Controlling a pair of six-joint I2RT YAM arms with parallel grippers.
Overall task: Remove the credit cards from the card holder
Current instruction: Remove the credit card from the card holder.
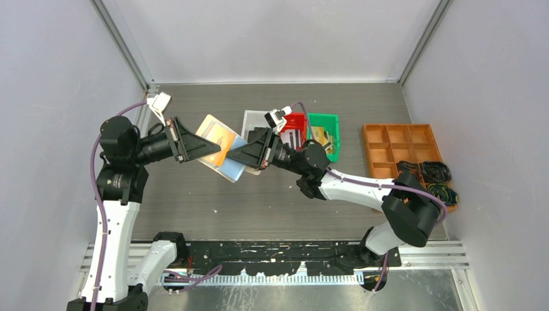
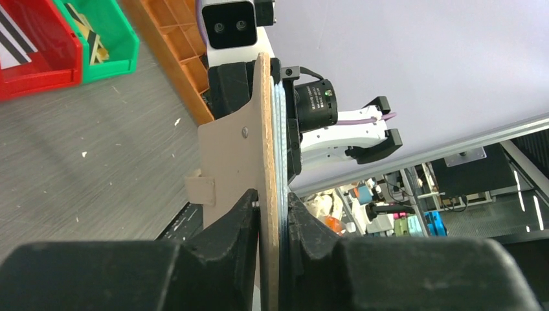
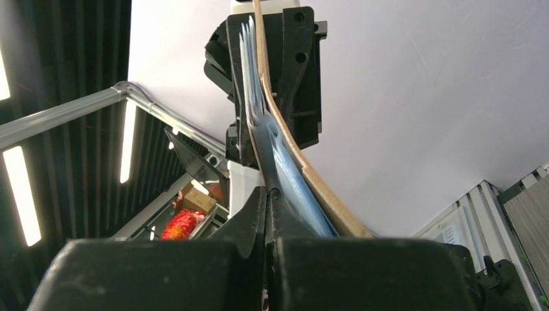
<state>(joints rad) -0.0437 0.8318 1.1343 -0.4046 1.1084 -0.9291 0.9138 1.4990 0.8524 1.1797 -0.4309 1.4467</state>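
Worktop (image 1: 194,194): grey; we see the holder (image 1: 220,139) lifted above it.
Left tool (image 1: 212,148): clamps holder's tan cover.
Right tool (image 1: 235,156): pinches its sleeves.

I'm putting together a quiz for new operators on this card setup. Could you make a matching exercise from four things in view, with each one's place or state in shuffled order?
Things:
1. card holder
2. red bin
3. green bin
4. orange tray

Places or states:
A. contains a white card with dark stripes
B. sits at the far right of the table
C. gripped by the left pincer and the right pincer
D. contains yellowish and dark cards

Pairs: 1-C, 2-A, 3-D, 4-B
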